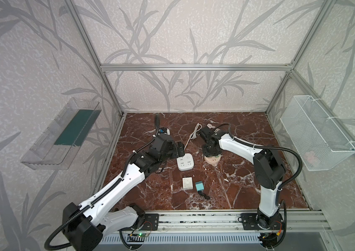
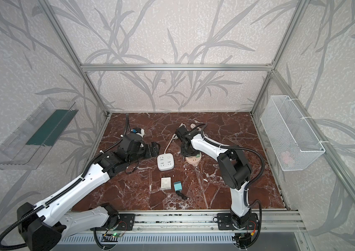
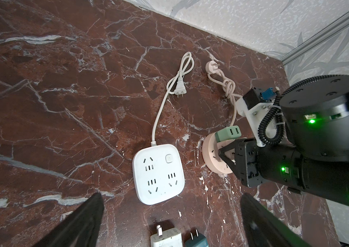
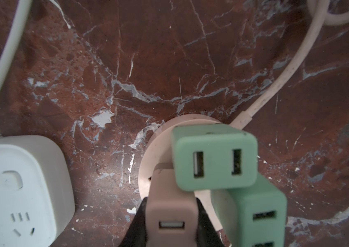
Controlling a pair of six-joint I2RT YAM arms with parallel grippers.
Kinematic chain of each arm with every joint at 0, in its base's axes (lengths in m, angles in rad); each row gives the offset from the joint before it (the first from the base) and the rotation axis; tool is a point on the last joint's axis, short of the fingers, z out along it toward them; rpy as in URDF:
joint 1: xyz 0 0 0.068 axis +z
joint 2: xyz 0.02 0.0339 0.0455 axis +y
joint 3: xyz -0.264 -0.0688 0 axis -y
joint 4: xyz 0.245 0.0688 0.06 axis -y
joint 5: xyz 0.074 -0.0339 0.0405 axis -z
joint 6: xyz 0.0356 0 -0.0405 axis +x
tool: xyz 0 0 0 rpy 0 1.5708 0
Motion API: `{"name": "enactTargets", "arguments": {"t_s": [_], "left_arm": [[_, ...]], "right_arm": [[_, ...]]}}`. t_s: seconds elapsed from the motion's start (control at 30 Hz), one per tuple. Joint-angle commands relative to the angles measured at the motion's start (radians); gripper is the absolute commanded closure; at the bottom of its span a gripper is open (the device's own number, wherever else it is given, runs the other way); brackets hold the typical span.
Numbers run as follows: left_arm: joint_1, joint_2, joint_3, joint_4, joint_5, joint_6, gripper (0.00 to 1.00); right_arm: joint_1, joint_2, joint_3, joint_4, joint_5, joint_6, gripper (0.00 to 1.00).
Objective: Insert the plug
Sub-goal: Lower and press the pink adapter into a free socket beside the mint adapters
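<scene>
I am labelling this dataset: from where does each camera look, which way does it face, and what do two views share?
Top views: high at the front, facing down toward the back wall; left arm and right arm show.
Left wrist: on the left arm, facing the white power strip; open left gripper shows.
Right wrist: close above the round pink socket; right gripper shut on the pink plug.
Shared: both wrist views show strip and socket.

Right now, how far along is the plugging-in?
Done: two green adapters appear plugged into the round pink strip. In hand: the right gripper is shut on a pink adapter at that strip; whether it is seated I cannot tell. Left: the white charger and teal charger lie loose; the left gripper is open and empty.
</scene>
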Motion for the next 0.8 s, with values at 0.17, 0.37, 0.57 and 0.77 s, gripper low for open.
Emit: {"name": "enactTargets", "arguments": {"t_s": [0.17, 0.37, 0.57, 0.77], "left_arm": [[0.006, 0.019, -0.004, 0.012, 0.008, -0.01, 0.03], [0.006, 0.022, -0.02, 0.029, 0.015, -0.011, 0.03], [0.006, 0.028, -0.045, 0.055, 0.028, -0.019, 0.03], [0.007, 0.031, -0.054, 0.061, 0.029, -0.016, 0.03]], "right_arm": [[-0.01, 0.033, -0.019, -0.086, 0.006, -0.005, 1.0], [-0.021, -0.033, -0.082, -0.098, -0.059, -0.051, 1.0], [-0.025, -0.091, -0.117, -0.147, -0.062, -0.076, 1.0], [-0.032, -0.115, -0.134, -0.18, -0.082, -0.093, 1.0]]}}
